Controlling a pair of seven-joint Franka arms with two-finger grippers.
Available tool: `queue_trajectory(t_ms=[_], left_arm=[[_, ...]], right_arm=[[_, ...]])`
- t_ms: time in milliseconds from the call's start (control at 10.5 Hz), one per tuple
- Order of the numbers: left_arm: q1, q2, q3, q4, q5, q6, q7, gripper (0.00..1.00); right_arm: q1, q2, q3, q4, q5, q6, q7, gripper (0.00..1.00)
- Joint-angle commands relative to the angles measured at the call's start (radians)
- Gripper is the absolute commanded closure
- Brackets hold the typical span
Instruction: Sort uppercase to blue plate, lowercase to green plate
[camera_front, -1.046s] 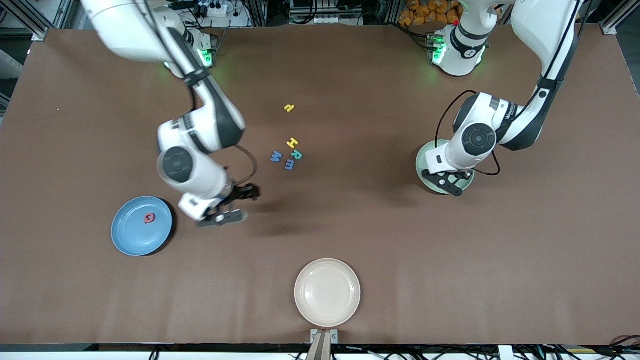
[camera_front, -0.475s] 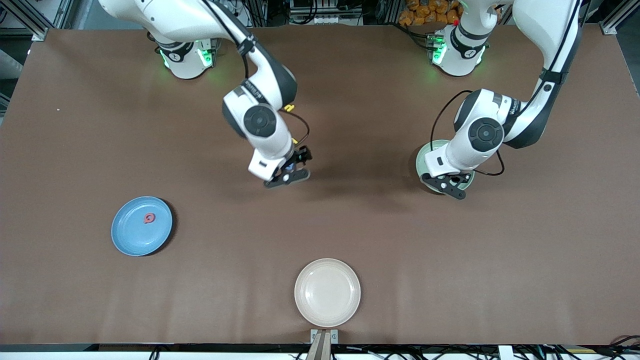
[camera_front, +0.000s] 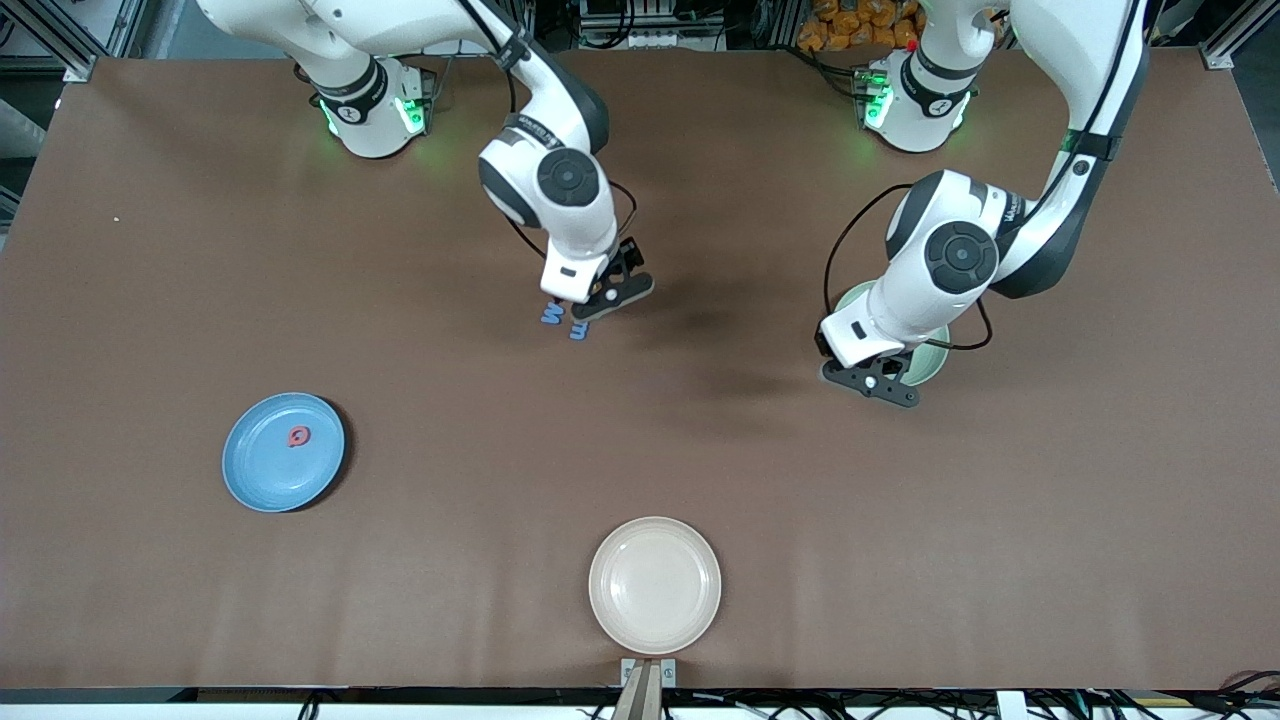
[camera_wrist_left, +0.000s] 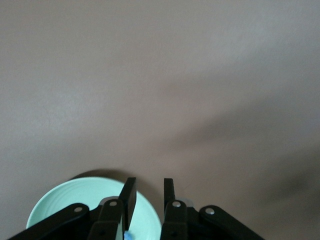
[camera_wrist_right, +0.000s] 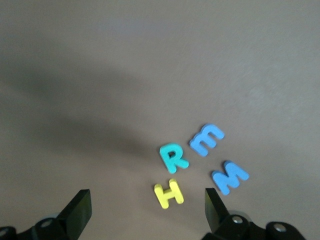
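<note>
The blue plate holds a red Q. Mid-table lie a yellow H, teal R, blue capital M and blue lowercase m. My right gripper hangs open over this cluster, the H showing between its fingers. My left gripper is over the green plate's rim. It is part open with plate and table showing through. A speck of blue shows on that plate beside one finger.
A beige plate sits at the table edge nearest the front camera. The right arm's wrist covers the H and R in the front view. Bare brown tabletop lies between the plates.
The right arm swung from beside the blue plate to over the letter cluster, still open. The left gripper slid off the green plate's middle toward the right arm's end.
</note>
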Motion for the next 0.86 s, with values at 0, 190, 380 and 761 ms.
queue_trajectory(t_ms=[0, 190, 380, 761], left_arm=[[-0.015, 0.033, 0.001, 0.074, -0.019, -0.006, -0.070, 0.74], [-0.038, 0.074, 0.001, 0.136, -0.020, -0.006, -0.145, 0.69], [-0.070, 0.126, 0.001, 0.197, -0.034, -0.005, -0.197, 0.29], [-0.133, 0.196, 0.006, 0.257, -0.025, 0.075, -0.368, 0.00]], right_arm=[[-0.034, -0.034, 0.064, -0.098, -0.057, 0.079, 0.048, 0.00], [-0.033, -0.015, 0.064, -0.108, -0.058, 0.141, 0.109, 0.00], [-0.034, 0.021, 0.062, -0.108, -0.058, 0.199, 0.138, 0.00], [-0.053, 0.084, 0.056, -0.106, -0.076, 0.244, 0.155, 0.00]])
